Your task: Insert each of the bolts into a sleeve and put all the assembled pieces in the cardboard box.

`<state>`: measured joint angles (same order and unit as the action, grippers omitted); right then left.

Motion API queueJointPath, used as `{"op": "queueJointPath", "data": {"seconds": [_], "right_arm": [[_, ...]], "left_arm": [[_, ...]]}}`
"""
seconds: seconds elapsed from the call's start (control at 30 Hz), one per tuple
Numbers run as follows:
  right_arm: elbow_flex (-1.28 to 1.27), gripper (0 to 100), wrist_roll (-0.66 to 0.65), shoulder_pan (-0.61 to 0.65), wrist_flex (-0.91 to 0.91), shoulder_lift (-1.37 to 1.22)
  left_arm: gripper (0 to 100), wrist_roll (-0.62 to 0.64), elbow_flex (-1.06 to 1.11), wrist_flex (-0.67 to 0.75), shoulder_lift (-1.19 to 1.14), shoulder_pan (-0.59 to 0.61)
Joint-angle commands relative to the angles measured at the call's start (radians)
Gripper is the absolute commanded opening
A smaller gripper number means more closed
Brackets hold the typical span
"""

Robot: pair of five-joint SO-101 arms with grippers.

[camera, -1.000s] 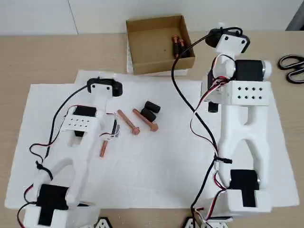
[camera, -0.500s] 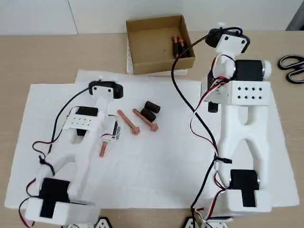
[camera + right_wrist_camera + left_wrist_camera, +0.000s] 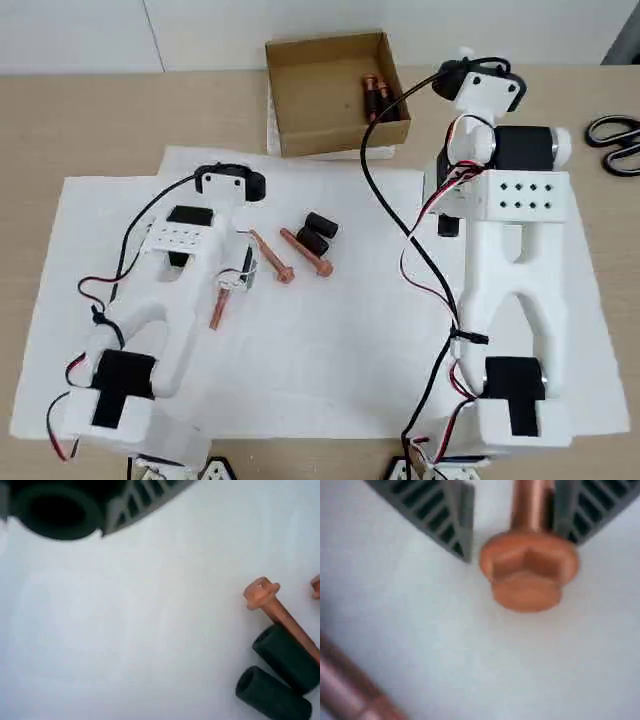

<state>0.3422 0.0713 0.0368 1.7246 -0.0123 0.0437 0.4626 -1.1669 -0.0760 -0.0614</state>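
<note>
High camera looks down; wrist cameras sit close, seemingly over paper [image 3: 340, 350].

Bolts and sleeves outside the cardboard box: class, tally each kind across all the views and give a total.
Bolts: 3
Sleeves: 3, counting the sleeve in the right gripper
Total: 6

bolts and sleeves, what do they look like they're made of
Bolts: likely metal, copper-coloured, with a dull sheen on the flanged hex head; it could be plating. Sleeves: probably rubber or soft plastic, a matte black tube with thick walls; the look alone doesn't settle which.
</note>
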Motion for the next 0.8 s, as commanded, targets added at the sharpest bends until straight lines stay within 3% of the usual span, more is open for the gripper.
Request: {"op": "queueJointPath", "data": {"seconds": [0.0,0.77], "right_arm": [[0.006,0.4,0.009,-0.005,0.012,0.013],[0.006,0.4,0.009,-0.005,0.012,0.013]], "left_arm": [[4,0.009,-0.073,-0.026,0.003,0.005],[6,0.011,-0.070,-0.034,0.000,0.005]]}}
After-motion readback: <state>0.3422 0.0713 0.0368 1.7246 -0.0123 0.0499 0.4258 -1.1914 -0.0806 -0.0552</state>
